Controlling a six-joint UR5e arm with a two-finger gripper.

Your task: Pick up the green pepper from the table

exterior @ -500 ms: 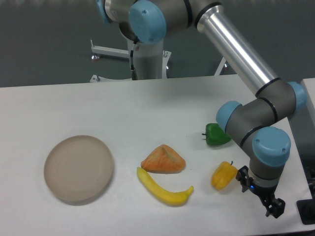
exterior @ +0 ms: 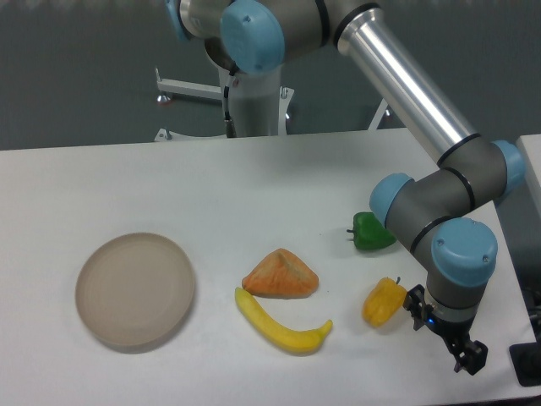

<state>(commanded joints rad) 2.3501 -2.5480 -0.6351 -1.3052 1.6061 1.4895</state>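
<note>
Behind the gripper [exterior: 467,356], well apart, the green pepper [exterior: 369,233].

The plate [exterior: 135,290] sits on the table [exterior: 254,182] at the left; well to its right lies the wedge-shaped piece [exterior: 281,275], and just in front of that, the long curved piece [exterior: 283,323], almost touching it; further right rests the small pepper [exterior: 384,302], apart from both; behind it, toward the table's right side, lies the green pepper [exterior: 369,232], partly hidden by the arm's elbow [exterior: 423,207]; the gripper [exterior: 467,355] hangs at the front right corner, right of the small pepper.
</note>
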